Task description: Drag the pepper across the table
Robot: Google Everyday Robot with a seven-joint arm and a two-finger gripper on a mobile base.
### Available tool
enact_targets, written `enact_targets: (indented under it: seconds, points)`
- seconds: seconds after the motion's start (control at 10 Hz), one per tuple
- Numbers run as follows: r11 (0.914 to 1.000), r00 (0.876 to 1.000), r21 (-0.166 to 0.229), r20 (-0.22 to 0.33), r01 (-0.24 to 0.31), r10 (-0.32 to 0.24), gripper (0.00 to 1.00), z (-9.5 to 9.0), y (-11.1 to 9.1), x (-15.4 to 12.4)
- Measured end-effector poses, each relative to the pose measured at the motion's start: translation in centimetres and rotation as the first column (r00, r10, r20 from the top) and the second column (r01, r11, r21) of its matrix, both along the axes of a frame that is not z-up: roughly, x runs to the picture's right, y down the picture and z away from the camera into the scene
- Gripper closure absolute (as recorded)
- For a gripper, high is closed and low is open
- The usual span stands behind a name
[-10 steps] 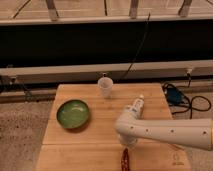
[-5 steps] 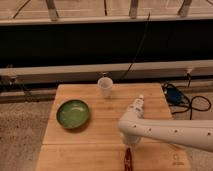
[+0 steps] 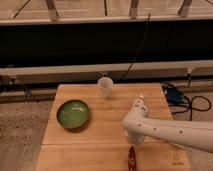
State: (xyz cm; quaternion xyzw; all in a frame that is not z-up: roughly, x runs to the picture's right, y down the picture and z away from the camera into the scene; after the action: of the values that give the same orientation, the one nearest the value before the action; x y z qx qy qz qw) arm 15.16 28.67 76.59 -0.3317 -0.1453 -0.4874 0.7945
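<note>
The pepper [image 3: 131, 158], slim and dark red, lies lengthwise on the wooden plank table [image 3: 75, 145] near its front edge, right of centre. My white arm reaches in from the right, and my gripper [image 3: 134, 141] hangs directly over the pepper's far end. The arm's bulk hides the fingers. I cannot tell whether the gripper touches the pepper.
A green bowl [image 3: 73, 113] sits on the left half of the table. A white paper cup [image 3: 105, 87] stands at the back edge, centre. A white bottle-like object [image 3: 138, 105] shows behind my arm. Black cables and a blue object [image 3: 175, 95] lie on the floor at right.
My arm has shifted slightly right and toward the front edge, staying over the pepper. The pepper has shifted slightly right too; the bowl and cup have stayed put.
</note>
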Motion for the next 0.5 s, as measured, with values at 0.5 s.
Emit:
enact_targets:
  seconds: [0.5]
  points:
    - [1.0, 1.0, 0.003, -0.009, -0.007, 0.007, 0.98, 0.3, -0.6, 1.5]
